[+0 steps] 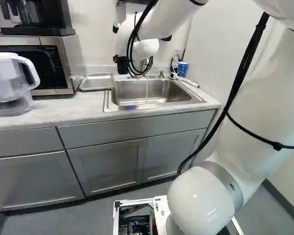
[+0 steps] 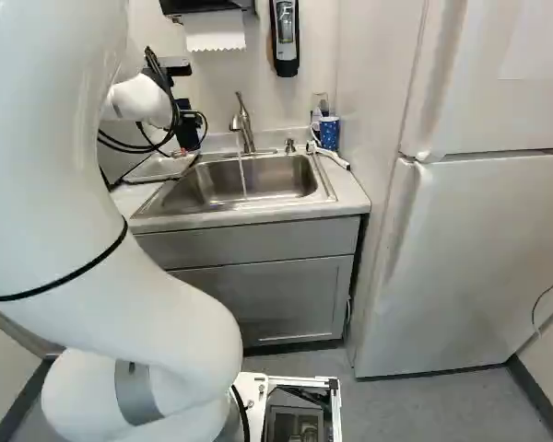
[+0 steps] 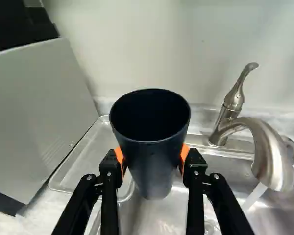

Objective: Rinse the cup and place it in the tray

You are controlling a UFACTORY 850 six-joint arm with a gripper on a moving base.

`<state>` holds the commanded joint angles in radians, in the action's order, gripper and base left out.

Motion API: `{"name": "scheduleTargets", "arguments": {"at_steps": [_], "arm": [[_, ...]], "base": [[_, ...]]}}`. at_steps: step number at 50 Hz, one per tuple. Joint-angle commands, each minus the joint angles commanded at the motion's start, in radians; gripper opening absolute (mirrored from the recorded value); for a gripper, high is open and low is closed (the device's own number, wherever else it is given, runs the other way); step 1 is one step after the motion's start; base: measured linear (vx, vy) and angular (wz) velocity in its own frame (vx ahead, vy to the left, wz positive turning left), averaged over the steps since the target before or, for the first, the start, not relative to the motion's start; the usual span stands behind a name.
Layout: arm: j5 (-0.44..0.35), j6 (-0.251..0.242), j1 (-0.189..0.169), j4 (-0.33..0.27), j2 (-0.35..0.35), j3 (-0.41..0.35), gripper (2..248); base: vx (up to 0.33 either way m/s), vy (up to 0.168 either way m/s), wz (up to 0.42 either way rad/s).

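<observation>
**Jaws closed on the dark cup (image 3: 154, 171), and the tap (image 3: 272, 152) is running!**

And there's the hold: orange pads (image 3: 184, 155) pressed in on the cup from two sides, its open mouth facing up. In the wrist view it sits between the tray (image 3: 88, 152) and the tap, overlapping the tray's edge and the sink (image 1: 159, 92) behind it. Water (image 2: 242, 175) pours down into the sink, well clear of the cup! The metal tray lies on the tabletop (image 1: 54, 108), between microwave (image 1: 74, 58) and sink, and the cup is above it all, not in it.

Over to the far corner: a blue patterned cup (image 2: 329, 132) beside a white hose (image 2: 334, 157). A clear pitcher (image 1: 10, 81) stands before the microwave, whose panel markings are too small to read, and the wall dispenser's (image 2: 285, 37) likewise.
</observation>
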<state>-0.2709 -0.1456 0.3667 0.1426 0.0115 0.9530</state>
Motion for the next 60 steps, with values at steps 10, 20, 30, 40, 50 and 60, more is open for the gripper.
{"name": "scheduleTargets", "arguments": {"at_steps": [10, 20, 30, 40, 50, 60], "arm": [[0.000, 0.000, 0.000, 0.000, 0.000, 0.000, 123], [0.000, 0.000, 0.007, 0.000, -0.014, 0.014, 123], [-0.002, 0.000, 0.025, 0.000, -0.056, 0.056, 123], [-0.029, 0.000, 0.045, 0.000, -0.099, 0.099, 123], [-0.074, 0.000, 0.065, 0.000, -0.152, 0.138, 123], [-0.121, 0.000, 0.085, 0.006, -0.202, 0.171, 123]], "base": [[0.000, 0.000, 0.000], [0.000, 0.000, 0.000], [0.000, 0.000, 0.000], [0.000, 0.000, 0.000], [0.000, 0.000, 0.000], [0.000, 0.000, 0.000]]}}
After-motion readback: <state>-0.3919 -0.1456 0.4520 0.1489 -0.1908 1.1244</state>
